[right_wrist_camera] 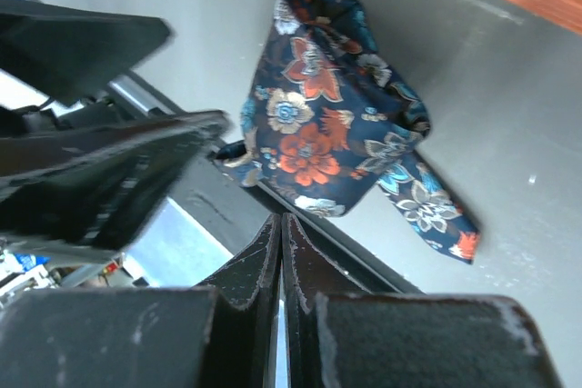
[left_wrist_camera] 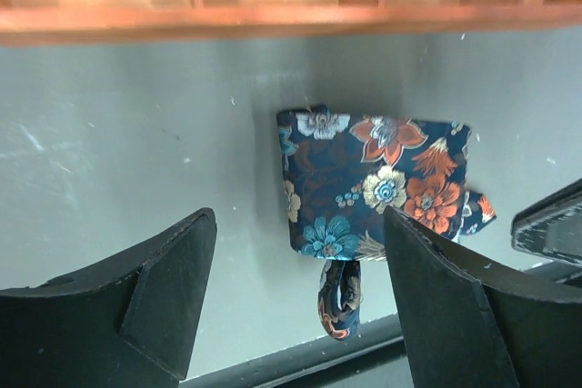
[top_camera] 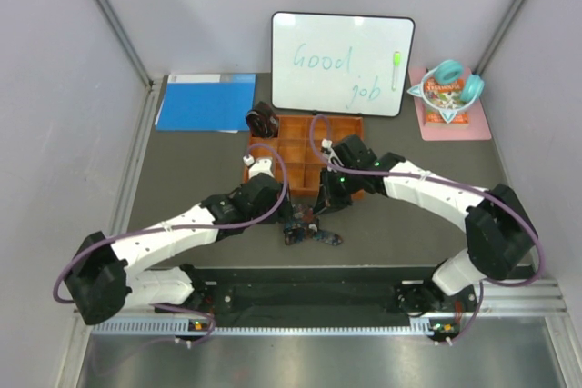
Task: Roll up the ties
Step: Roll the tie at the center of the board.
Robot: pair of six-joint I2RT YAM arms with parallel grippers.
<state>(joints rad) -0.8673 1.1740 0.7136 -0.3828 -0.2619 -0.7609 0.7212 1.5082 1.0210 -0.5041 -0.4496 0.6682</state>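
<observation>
The navy floral tie [top_camera: 310, 232] lies loosely folded on the grey table, close to the front edge. In the left wrist view it [left_wrist_camera: 373, 184] is a flat folded wad with a narrow end curling toward the edge. My left gripper [left_wrist_camera: 298, 217] is open above it, one finger on each side, not touching it. My right gripper [right_wrist_camera: 281, 220] is shut and empty, above the tie [right_wrist_camera: 332, 124] on the tray side. In the top view both grippers, left [top_camera: 289, 213] and right [top_camera: 326, 204], hang over the tie. The brown-maroon tie [top_camera: 262, 120] sits coiled by the tray's back left corner.
The orange compartment tray [top_camera: 300, 147] stands just behind the grippers, and its front wall [left_wrist_camera: 273, 20] shows in the left wrist view. A whiteboard [top_camera: 342, 63], a blue folder [top_camera: 205, 102] and a pink mat with teal headphones [top_camera: 448, 97] line the back. A black rail [top_camera: 309, 293] runs along the front edge.
</observation>
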